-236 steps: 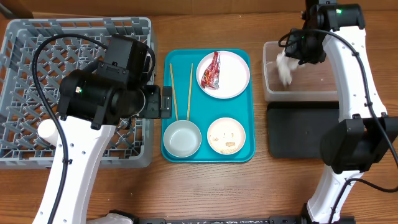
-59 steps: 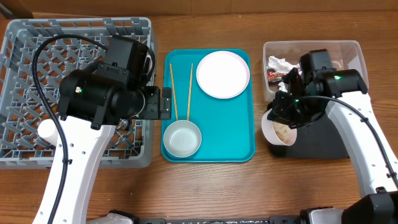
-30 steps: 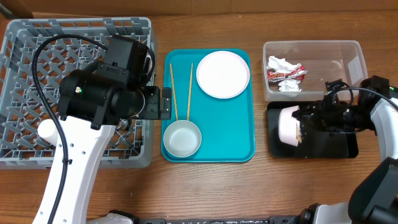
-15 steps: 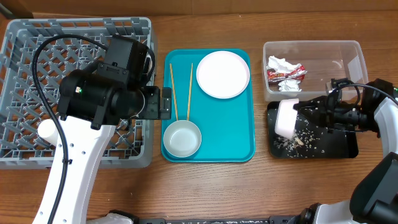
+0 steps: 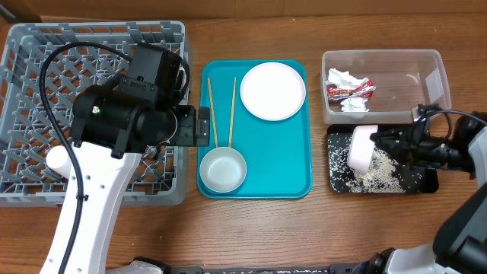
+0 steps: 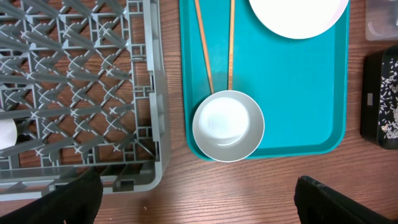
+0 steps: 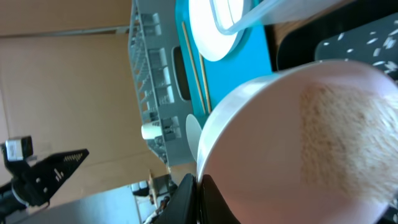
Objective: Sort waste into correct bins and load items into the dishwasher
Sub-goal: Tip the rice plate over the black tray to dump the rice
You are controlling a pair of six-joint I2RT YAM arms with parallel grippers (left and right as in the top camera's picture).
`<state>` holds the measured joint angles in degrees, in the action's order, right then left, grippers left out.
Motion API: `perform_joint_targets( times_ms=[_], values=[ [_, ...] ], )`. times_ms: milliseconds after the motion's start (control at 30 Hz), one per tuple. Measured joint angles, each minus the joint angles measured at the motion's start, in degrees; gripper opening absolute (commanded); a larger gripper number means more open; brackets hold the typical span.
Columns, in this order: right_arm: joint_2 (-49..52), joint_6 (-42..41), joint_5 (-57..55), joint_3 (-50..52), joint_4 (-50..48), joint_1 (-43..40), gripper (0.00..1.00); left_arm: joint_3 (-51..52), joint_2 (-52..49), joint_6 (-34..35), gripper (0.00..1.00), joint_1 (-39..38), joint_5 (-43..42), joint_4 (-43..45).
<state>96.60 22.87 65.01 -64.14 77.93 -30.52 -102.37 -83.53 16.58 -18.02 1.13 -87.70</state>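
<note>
My right gripper (image 5: 378,140) is shut on the rim of a white bowl (image 5: 360,147) and holds it tipped on edge over the black tray (image 5: 426,183). Pale rice scraps (image 5: 378,173) lie scattered on that tray. In the right wrist view the fingers (image 7: 198,186) pinch the bowl (image 7: 292,155), which still holds a clump of rice. The clear tub (image 5: 426,59) holds the red-and-silver wrapper (image 5: 351,90) and white tissue (image 5: 340,78). My left gripper (image 6: 199,199) is open and empty, above the grey rack's right edge by the light grey bowl (image 6: 227,126).
The teal tray (image 5: 304,175) holds a white plate (image 5: 272,90), a light grey bowl (image 5: 222,169) and two chopsticks (image 5: 212,114). The grey dish rack (image 5: 46,76) fills the left side, with a white cup (image 5: 57,160) in it. My left arm overhangs the rack's right edge.
The right gripper carried the bowl over the black tray and tipped it. The rice scraps fell out and now spread over the tray. The left arm has not moved.
</note>
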Motion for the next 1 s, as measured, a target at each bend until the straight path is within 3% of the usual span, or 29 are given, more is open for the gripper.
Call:
perform_joint_targets(
  times_ms=[233,500,733,1000],
  values=[
    [5.57,10.03,5.62,2.56,-0.11,-0.15,0.04,0.0,0.0,0.0,1.0,0.0,0.0,0.02],
    [5.57,27.63,9.64,2.6,9.55,-0.85,0.04,0.0,0.0,0.0,1.0,0.0,0.0,0.02],
    [5.57,30.32,11.02,2.6,11.8,-7.43,0.04,0.0,0.0,0.0,1.0,0.0,0.0,0.02],
    [5.6,32.94,12.15,2.6,14.25,-8.39,0.04,0.0,0.0,0.0,1.0,0.0,0.0,0.02]
  ],
)
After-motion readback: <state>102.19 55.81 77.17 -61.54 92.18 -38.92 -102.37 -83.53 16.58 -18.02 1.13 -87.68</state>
